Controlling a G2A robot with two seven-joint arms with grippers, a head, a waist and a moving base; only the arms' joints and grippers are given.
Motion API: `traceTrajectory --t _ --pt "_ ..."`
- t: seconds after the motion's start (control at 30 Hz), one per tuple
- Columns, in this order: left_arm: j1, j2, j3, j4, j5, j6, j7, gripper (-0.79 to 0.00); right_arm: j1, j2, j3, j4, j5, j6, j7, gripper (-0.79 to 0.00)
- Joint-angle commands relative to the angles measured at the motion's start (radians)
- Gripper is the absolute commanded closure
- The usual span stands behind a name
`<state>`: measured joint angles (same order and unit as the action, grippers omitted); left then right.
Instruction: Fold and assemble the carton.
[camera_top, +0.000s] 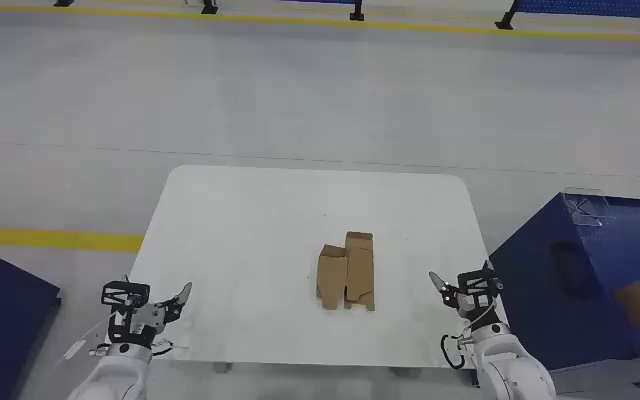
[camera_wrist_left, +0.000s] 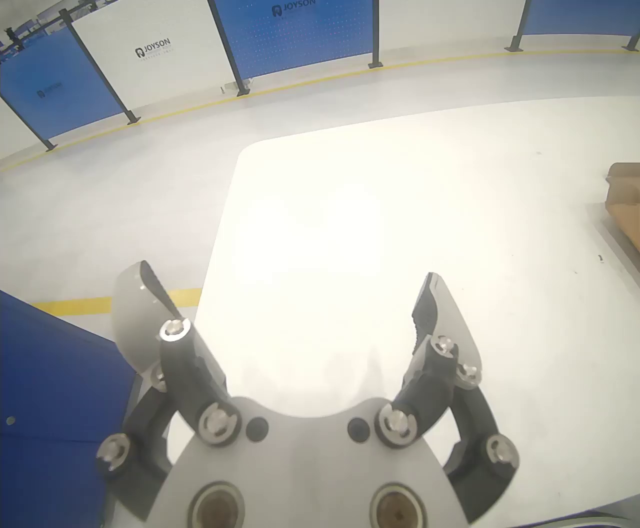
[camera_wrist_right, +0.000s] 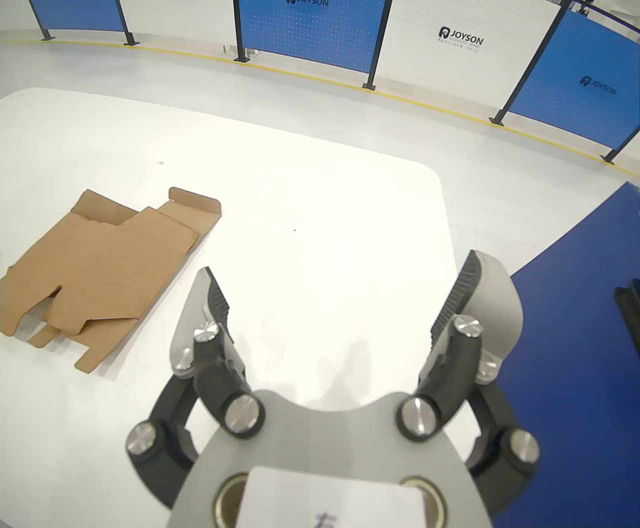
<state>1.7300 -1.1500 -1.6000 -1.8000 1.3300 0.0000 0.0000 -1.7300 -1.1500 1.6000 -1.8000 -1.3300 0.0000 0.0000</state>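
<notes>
A flat brown cardboard carton (camera_top: 347, 271) lies unfolded on the white table (camera_top: 250, 230), a little right of its middle. The right wrist view shows the carton (camera_wrist_right: 100, 260) with its flaps spread, and the left wrist view catches only an edge of the carton (camera_wrist_left: 625, 200). My left gripper (camera_top: 148, 296) hovers open over the table's near left corner, well away from the carton. My right gripper (camera_top: 462, 286) is open near the table's right edge, a short way right of the carton. In their own views the left gripper (camera_wrist_left: 287, 285) and right gripper (camera_wrist_right: 340, 270) hold nothing.
A dark blue bin (camera_top: 575, 270) stands just beyond the table's right edge, next to my right arm. Another blue bin (camera_top: 20, 300) sits at the lower left, off the table. Blue and white fence panels (camera_wrist_right: 450, 40) stand far behind.
</notes>
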Motion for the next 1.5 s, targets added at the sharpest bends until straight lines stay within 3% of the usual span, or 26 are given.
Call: traceTrajectory --t 0.0,0.7,0.77,0.93,1.0,1.1,1.27,1.47 --pt "0.0 0.0 0.0 0.0 0.0 0.0 0.0 -0.785 0.0 0.0 0.0 0.0 0.0 0.0 0.0 -0.785" --pt "0.0 0.0 0.0 0.0 0.0 0.0 0.0 -0.785 0.0 0.0 0.0 0.0 0.0 0.0 0.0 -0.784" --pt "-0.009 0.0 0.017 -0.015 -0.034 -0.043 -0.06 -0.785 0.0 0.0 0.0 0.0 0.0 0.0 0.0 -0.785" --pt "-0.11 -0.007 0.061 -0.136 -0.436 -0.217 -0.345 -0.785 0.0 0.0 0.0 0.0 0.0 0.0 0.0 -0.785" --pt "-0.163 -0.014 0.084 -0.154 -0.644 -0.186 -0.431 -0.785 0.0 0.0 0.0 0.0 0.0 0.0 0.0 -0.785" --pt "-0.285 -0.023 0.156 -0.154 -0.91 -0.105 -0.642 -0.785 0.0 0.0 0.0 0.0 0.0 0.0 0.0 -0.785" --pt "-0.521 -0.041 0.282 0.039 -1.315 -0.074 -0.91 -0.785 0.0 0.0 0.0 0.0 0.0 0.0 0.0 -0.785" --pt "-0.712 -0.089 0.518 0.291 -1.399 -0.055 -0.906 -0.785 0.0 0.0 0.0 0.0 0.0 0.0 0.0 -0.785"
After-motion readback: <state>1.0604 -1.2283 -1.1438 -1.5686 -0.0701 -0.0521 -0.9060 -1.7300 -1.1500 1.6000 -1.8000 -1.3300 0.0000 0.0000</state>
